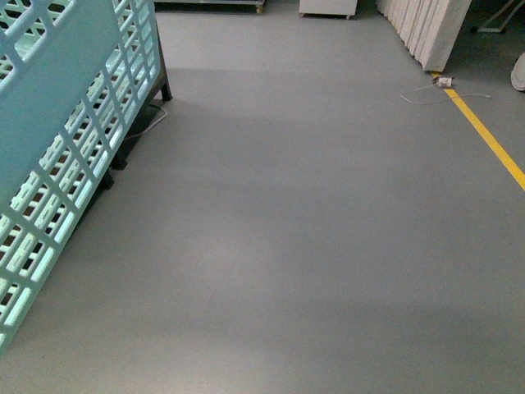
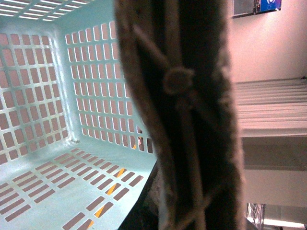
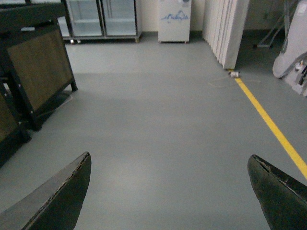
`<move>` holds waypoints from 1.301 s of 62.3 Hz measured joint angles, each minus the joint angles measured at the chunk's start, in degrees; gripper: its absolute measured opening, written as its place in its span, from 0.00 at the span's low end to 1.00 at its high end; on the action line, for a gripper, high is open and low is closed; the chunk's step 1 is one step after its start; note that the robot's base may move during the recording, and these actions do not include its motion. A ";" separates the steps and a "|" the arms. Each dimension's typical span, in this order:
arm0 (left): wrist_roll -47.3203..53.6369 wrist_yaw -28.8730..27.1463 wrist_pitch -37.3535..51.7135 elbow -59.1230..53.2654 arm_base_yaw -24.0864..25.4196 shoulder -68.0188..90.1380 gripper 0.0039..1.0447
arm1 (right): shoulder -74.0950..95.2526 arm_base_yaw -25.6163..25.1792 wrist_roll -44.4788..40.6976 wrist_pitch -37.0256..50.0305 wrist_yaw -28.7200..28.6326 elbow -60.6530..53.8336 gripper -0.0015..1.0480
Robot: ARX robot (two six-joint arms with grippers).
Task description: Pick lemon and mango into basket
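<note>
Right tool wide; left tool: cannot tell; one basket; one yellow floor line.

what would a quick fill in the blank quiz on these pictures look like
1. In the front view the basket takes up the ____ side of the picture.
2. The line painted on the grey floor is ____.
3. In the right wrist view the right tool is ____, with only floor showing between its fingers.

Missing words: left; yellow; open
</note>
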 joint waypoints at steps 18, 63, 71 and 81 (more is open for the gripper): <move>0.00 0.02 0.00 0.00 0.00 0.00 0.04 | 0.00 0.00 0.02 0.02 0.00 0.00 0.92; 0.00 0.00 0.00 0.07 0.00 0.00 0.04 | 0.00 0.00 0.00 0.02 0.02 0.00 0.92; 0.02 0.00 0.00 0.26 0.00 -0.02 0.04 | 0.00 0.00 0.02 0.04 0.00 0.00 0.92; 0.00 0.02 0.00 0.28 -0.02 -0.02 0.04 | 0.00 0.00 0.02 0.02 0.02 0.00 0.92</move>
